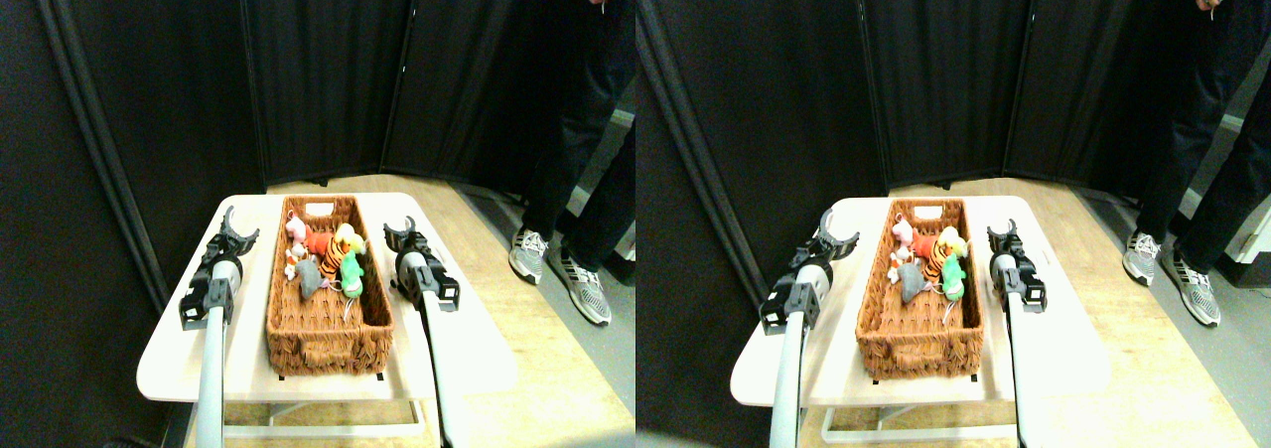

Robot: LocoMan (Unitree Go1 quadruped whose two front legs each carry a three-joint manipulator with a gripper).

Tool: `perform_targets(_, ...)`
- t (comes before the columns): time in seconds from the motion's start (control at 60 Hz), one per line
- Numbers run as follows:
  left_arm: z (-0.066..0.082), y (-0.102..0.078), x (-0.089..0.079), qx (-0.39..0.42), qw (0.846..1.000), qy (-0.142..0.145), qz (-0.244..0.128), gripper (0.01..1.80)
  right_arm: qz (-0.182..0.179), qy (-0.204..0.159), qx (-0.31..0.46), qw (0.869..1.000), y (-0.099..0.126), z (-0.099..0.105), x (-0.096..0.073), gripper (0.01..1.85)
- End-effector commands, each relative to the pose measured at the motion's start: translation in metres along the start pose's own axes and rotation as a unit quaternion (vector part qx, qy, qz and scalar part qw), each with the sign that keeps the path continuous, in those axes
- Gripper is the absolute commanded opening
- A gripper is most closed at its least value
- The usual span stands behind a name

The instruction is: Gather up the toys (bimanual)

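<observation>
1. Resting on the pale table, a long wicker basket holds the toys, heaped in its far half: pink, red, tiger-striped, grey and green plush.
2. Left gripper lies on the table just left of the basket, jaws spread, grasping nothing.
3. Right gripper lies just right of it; its jaws appear parted and empty, though small in view.
4. A person's legs stand beyond the table's right corner.
</observation>
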Motion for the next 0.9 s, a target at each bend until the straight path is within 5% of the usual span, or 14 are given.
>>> perform_targets(0.017, -0.002, 0.005, 0.003, -0.018, 1.0, -0.024, 0.009, 0.47, 0.026, 0.019, 0.015, 0.999, 0.007, 0.002, -0.009, 0.38)
perform_targets(0.683, -0.007, 0.03, 0.008, -0.053, 0.997, -0.061, 0.018, 0.41, 0.011, 0.065, 0.033, 0.997, -0.026, 0.004, -0.054, 0.66)
perform_targets(0.9, -0.008, 0.026, 0.008, -0.055, 0.996, -0.063, 0.018, 0.42, -0.022, 0.058, 0.03, 0.998, -0.047, 0.007, -0.046, 0.68)
